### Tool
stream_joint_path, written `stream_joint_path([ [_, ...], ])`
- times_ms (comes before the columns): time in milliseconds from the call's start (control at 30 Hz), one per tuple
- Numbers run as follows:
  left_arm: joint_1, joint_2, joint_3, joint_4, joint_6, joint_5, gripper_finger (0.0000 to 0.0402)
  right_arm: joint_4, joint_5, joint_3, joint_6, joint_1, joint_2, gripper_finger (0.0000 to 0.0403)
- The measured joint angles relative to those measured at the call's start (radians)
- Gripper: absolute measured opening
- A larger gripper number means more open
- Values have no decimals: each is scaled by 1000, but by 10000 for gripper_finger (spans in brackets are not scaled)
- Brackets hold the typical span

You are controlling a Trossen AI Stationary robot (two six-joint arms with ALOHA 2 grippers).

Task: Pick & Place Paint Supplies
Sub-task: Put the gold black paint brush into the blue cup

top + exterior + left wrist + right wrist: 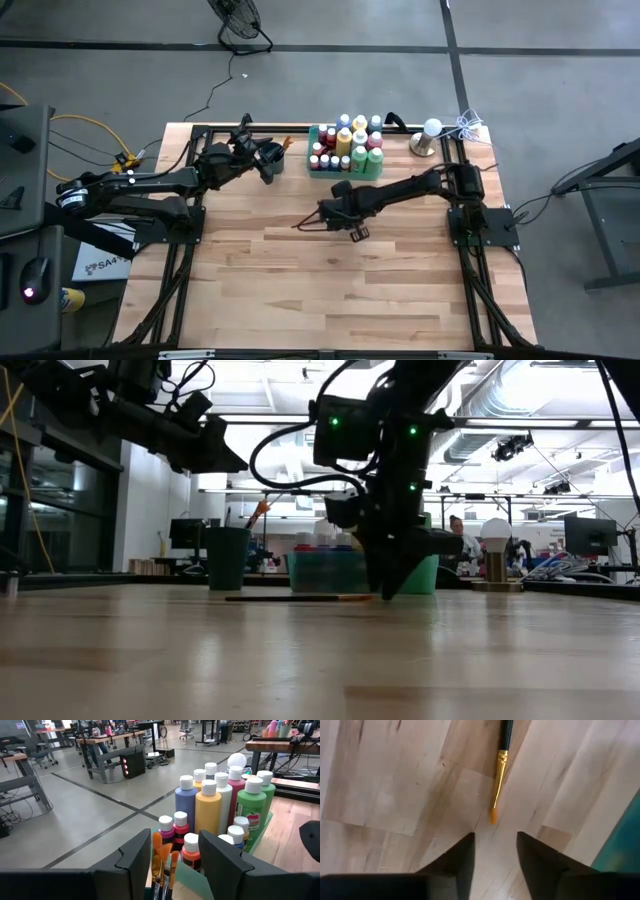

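Right gripper, fingers parted and empty, hovers over a loose paintbrush lying mid-worktop. Bottles fill the far tray; left gripper, part-open, holds nothing above cupped brushes.

High cam straight down, low cam table-level; both share green tray, wrist cams close in.

We see the right gripper mid-table over a thin dark paintbrush; left gripper sits above the dark round cup, beside the green tray of bottles near the far edge.
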Motion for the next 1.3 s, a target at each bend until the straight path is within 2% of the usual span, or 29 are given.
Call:
stream_joint_path([
  [100, 0, 0, 0, 0, 0, 0, 163, 3, -14, 0, 0, -10, 0, 160],
  [200, 0, 0, 0, 0, 0, 0, 163, 15, -38, 0, -1, -17, -1, 170],
  [500, 0, 0, 0, -1, 3, -1, 163, 73, -182, 1, 31, -42, -2, 151],
  [733, 0, 0, 0, -2, 3, -1, 163, 68, -239, 2, 52, -77, 1, 140],
  [933, 0, 0, 0, -2, 3, -1, 163, 63, -241, 2, 52, -86, 2, 116],
  [1300, 0, 0, 0, -2, 3, -1, 163, 73, -229, 2, 50, -87, 4, 36],
])
